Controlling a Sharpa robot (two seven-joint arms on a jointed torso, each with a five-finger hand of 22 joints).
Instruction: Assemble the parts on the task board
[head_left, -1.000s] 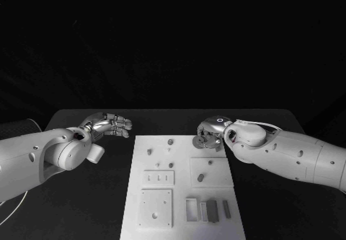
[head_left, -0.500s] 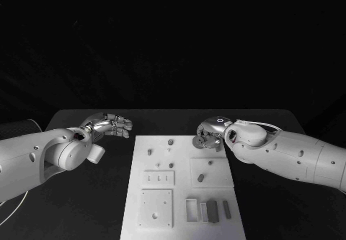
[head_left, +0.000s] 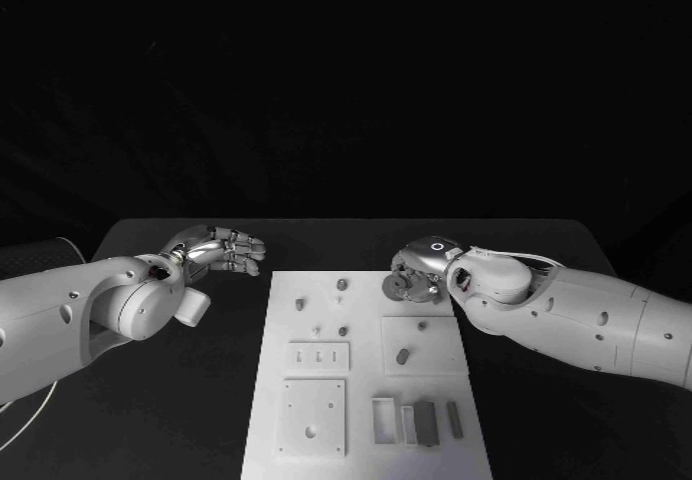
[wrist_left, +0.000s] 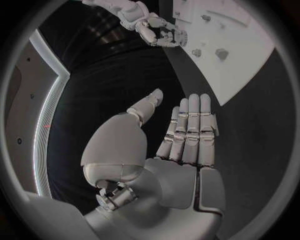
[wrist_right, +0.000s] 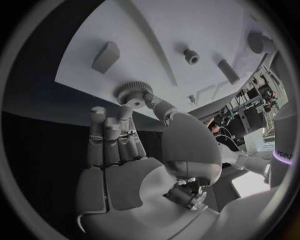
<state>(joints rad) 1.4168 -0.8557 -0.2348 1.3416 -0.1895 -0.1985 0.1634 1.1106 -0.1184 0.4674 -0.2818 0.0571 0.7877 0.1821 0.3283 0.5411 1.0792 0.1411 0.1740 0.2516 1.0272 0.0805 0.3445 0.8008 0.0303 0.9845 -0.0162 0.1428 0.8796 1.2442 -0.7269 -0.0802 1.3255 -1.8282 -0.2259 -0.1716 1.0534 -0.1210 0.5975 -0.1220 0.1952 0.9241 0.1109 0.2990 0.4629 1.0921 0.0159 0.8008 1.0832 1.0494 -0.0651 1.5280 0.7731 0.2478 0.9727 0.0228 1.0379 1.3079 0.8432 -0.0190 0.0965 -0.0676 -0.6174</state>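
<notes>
Right hand (head_left: 415, 282) pinching small gear (wrist_right: 132, 92) over task board (head_left: 433, 455) top edge, frame centre. Left hand (head_left: 219, 250) released, fingers straight, centre-left.

Black table (head_left: 173, 400) under a fully dark backdrop, with no wall or window to make out behind it. Dark floor beside the table, crossed by a pale curved strip (wrist_left: 47, 125) with a thin red line of light. Bright, cluttered room corner (wrist_right: 259, 95) at one rim.
</notes>
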